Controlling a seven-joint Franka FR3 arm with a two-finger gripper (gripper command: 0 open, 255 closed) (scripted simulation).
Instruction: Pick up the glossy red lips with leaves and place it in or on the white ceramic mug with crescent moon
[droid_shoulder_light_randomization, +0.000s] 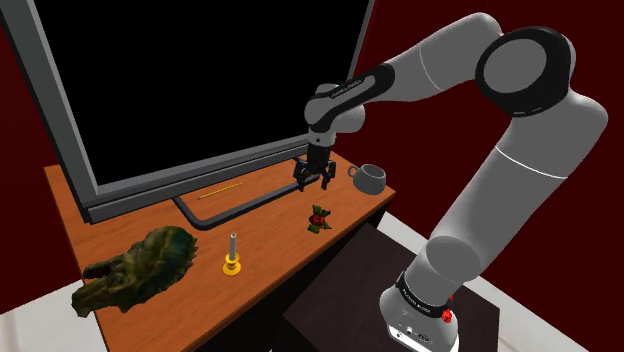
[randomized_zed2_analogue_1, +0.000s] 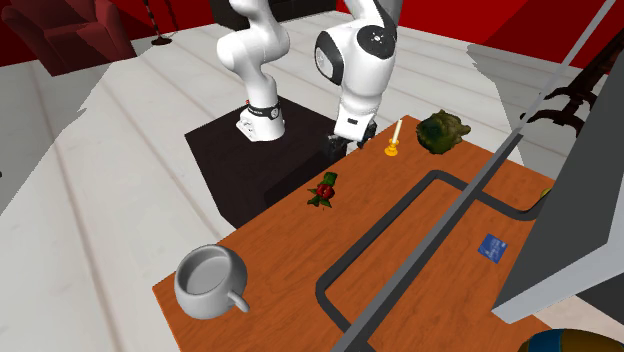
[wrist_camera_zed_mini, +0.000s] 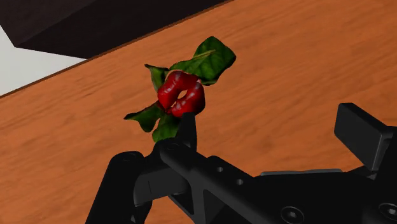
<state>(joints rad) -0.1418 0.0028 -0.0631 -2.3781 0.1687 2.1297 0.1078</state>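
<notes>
Red lips (wrist_camera_zed_mini: 173, 94) show their parted middle in the wrist view.

One pair of red lips (droid_shoulder_light_randomization: 318, 217), one mug (droid_shoulder_light_randomization: 371, 179), one candlestick (droid_shoulder_light_randomization: 232, 261), one green figure (droid_shoulder_light_randomization: 140, 266), one monitor (droid_shoulder_light_randomization: 200, 90).

Flat, even light; moderate brightness; glossy highlights on red lips (wrist_camera_zed_mini: 181, 95), arm (droid_shoulder_light_randomization: 525, 165).

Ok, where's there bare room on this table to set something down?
On the table, the widest bare patch lies between the mug and the red lips with leaves, bordered by the monitor stand's black foot. A smaller patch sits between the lips and the yellow candle holder. It is crowded where that holder and the green figure stand close.
</notes>
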